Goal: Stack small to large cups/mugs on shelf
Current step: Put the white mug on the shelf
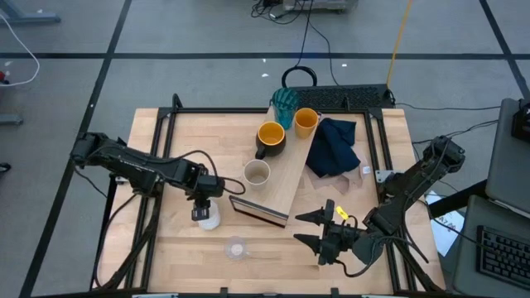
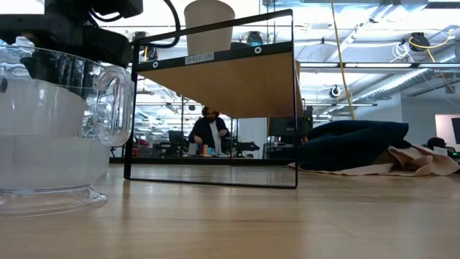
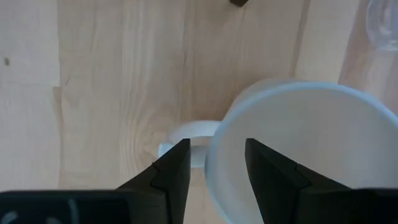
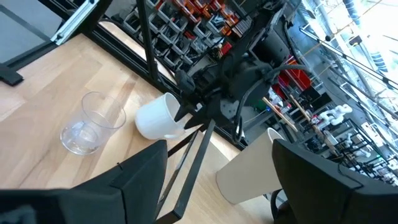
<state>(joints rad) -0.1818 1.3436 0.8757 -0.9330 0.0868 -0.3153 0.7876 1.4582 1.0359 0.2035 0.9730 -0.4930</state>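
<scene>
High view: shelf (image 1: 291,178) runs diagonally, dark end near.

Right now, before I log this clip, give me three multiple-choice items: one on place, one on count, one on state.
1. Where is the white mug?
A. on the shelf
B. on the table, left of the shelf
C. on the navy cloth

2. How many cups stand on the shelf?
A. one
B. six
C. four

3. What is the left gripper doing?
A. straddling the white mug's rim
B. hovering over the clear glass
C. parked off the table

Answers: B, it stands on bare table; C, teal, orange, dark, beige; A, one finger inside, one outside.
</scene>
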